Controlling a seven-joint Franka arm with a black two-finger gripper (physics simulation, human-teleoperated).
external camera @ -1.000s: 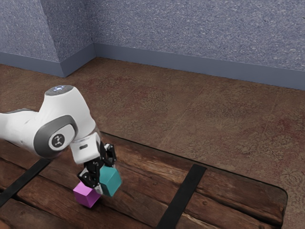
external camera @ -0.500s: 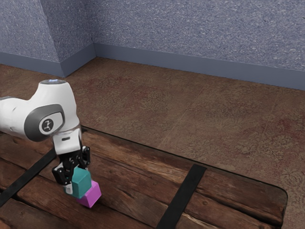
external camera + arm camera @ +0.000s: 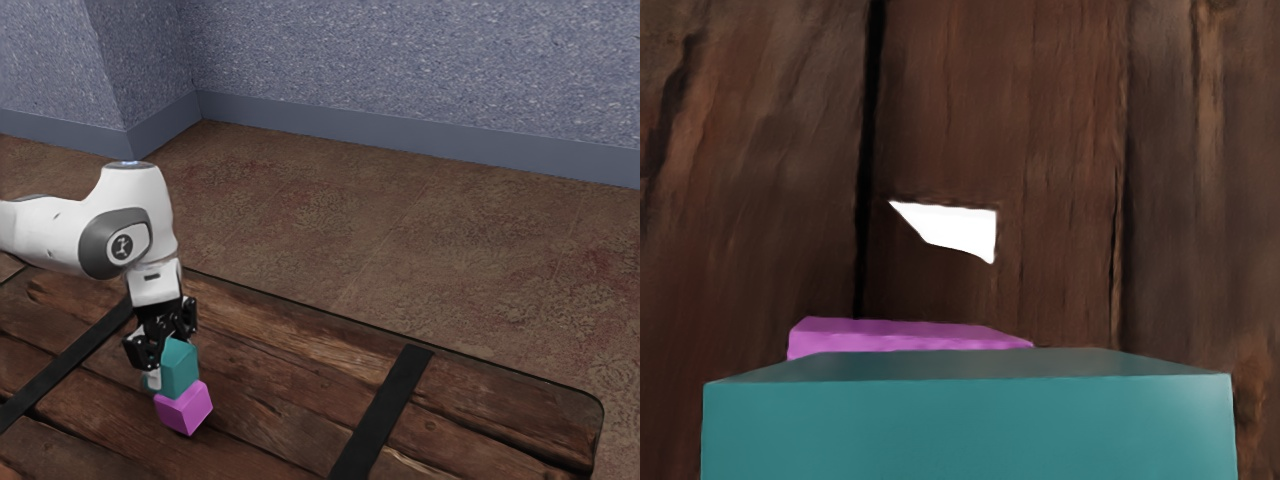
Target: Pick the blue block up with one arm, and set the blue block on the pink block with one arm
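Shifted since half a second before, the black two-finger gripper [image 3: 166, 354] pinched the teal-blue block [image 3: 181, 366] squarely over the pink block [image 3: 184, 409] on the wooden plank table [image 3: 480, 412].

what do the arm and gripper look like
The arm has smooth, rounded, glossy white links. At the joint sits a round grey cap with a small white mark at its centre, and a small bluish light on top. The gripper is black, blocky, with two fingers. No loose cables are visible.
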